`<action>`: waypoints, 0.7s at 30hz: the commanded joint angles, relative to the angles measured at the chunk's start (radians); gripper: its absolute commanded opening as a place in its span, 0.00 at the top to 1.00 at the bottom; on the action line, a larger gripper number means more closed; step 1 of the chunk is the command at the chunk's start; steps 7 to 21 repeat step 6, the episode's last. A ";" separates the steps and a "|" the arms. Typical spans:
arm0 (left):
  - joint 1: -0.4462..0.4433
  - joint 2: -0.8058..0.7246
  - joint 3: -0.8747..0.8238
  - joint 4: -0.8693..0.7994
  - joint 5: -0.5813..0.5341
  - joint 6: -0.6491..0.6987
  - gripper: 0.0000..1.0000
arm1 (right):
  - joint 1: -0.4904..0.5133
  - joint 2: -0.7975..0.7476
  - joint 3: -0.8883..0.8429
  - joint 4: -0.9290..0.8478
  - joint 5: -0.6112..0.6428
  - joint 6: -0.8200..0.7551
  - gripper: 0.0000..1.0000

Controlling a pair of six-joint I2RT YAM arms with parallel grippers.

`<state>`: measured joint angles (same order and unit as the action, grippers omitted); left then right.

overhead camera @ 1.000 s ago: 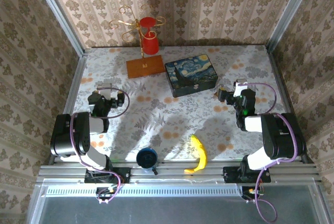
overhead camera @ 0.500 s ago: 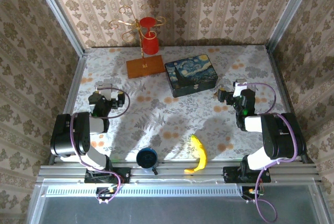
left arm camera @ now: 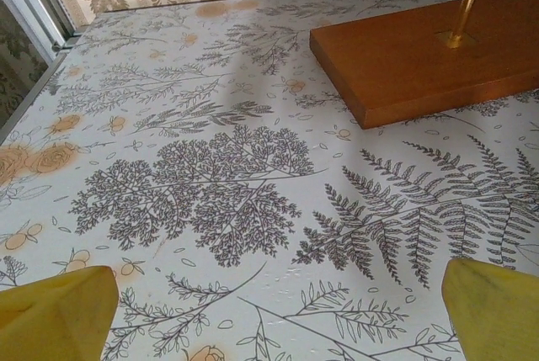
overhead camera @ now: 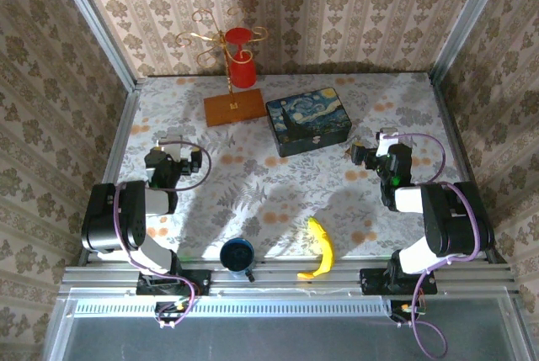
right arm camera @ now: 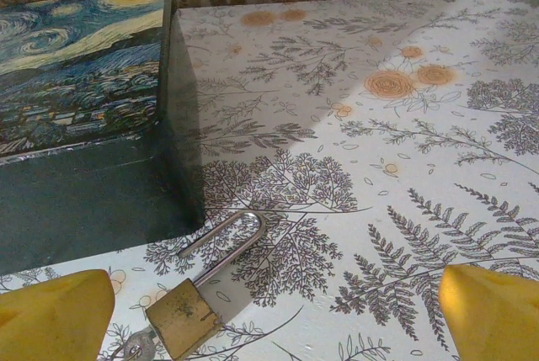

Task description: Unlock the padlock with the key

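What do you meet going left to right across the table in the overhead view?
In order: left gripper, wooden stand, painted box, right gripper. The cup and banana overlap others sideways, so they are left out.

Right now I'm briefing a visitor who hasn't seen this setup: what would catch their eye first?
The blue painted-print box stands out at the far middle of the table, with a red cup on a gold wire stand to its left. A yellow banana lies near the front edge. The right wrist view shows a small brass padlock lying close beside the box's near corner.
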<state>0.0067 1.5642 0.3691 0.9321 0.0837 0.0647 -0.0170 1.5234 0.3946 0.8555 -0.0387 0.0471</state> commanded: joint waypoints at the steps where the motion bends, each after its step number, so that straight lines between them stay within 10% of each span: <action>1: -0.005 -0.008 0.025 -0.012 -0.039 0.001 0.00 | 0.002 0.006 0.012 -0.003 -0.015 -0.019 0.00; 21: -0.009 -0.008 0.022 -0.009 -0.040 0.007 0.00 | 0.001 0.006 0.013 -0.003 -0.015 -0.020 0.00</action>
